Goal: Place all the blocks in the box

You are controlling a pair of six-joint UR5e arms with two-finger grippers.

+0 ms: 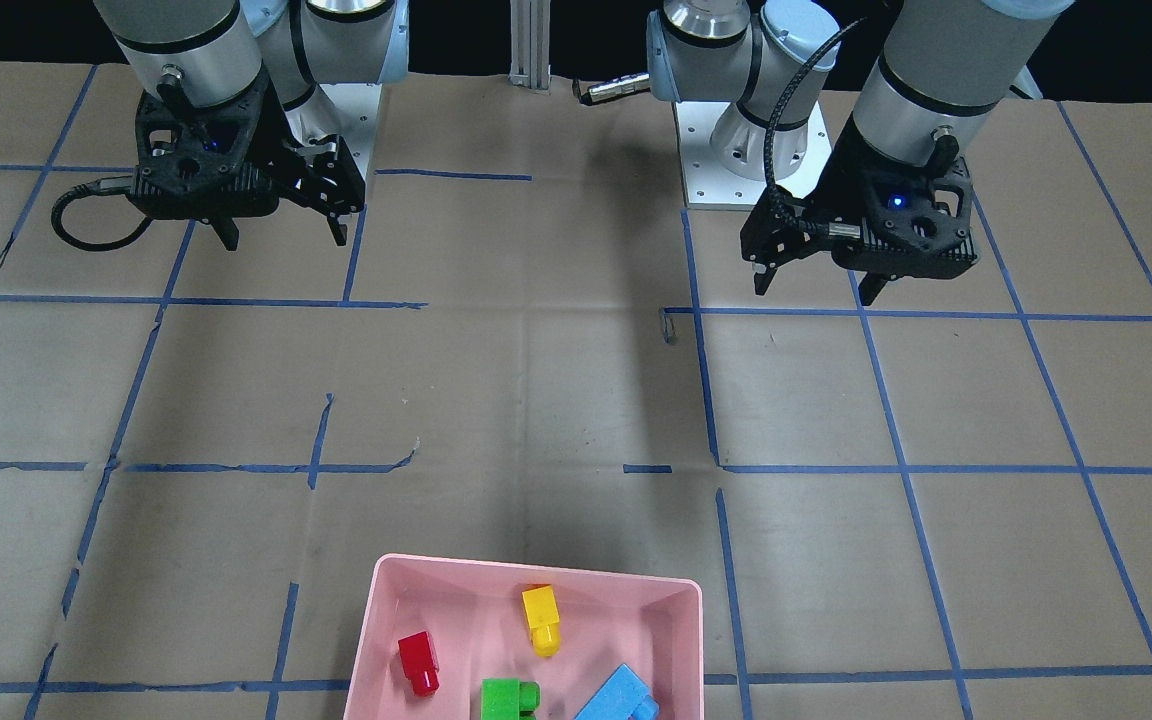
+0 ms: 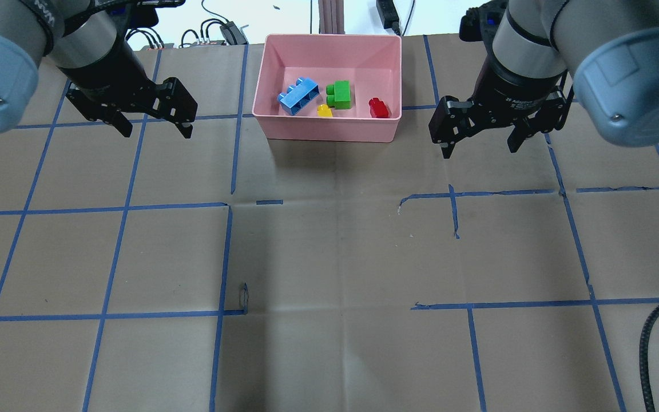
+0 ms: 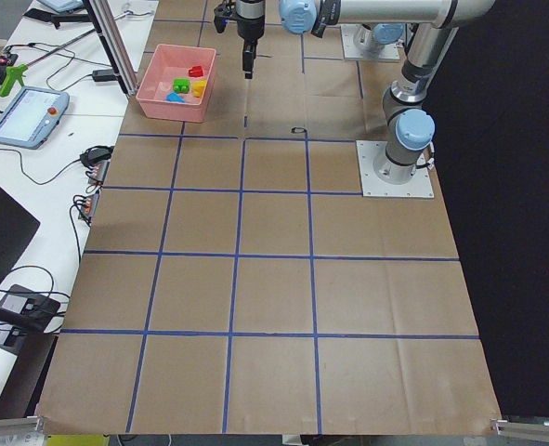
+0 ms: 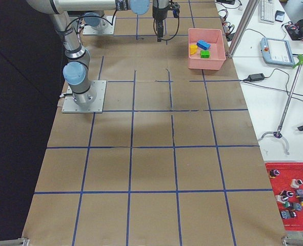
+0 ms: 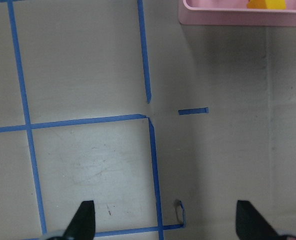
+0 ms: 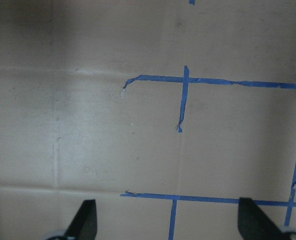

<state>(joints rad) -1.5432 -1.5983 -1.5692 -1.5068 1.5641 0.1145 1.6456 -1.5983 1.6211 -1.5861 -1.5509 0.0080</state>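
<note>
The pink box stands at the table's far middle and also shows in the front view. Inside it lie the light-blue block, the green block, the yellow block and the red block. My left gripper hangs open and empty above the table, left of the box. My right gripper hangs open and empty, right of the box. The left wrist view shows the box's rim with the yellow block at the top edge.
Brown paper with blue tape grid lines covers the table. A black cable loops in at the near right. Off the table's far side stand a desk with a teach pendant and cables.
</note>
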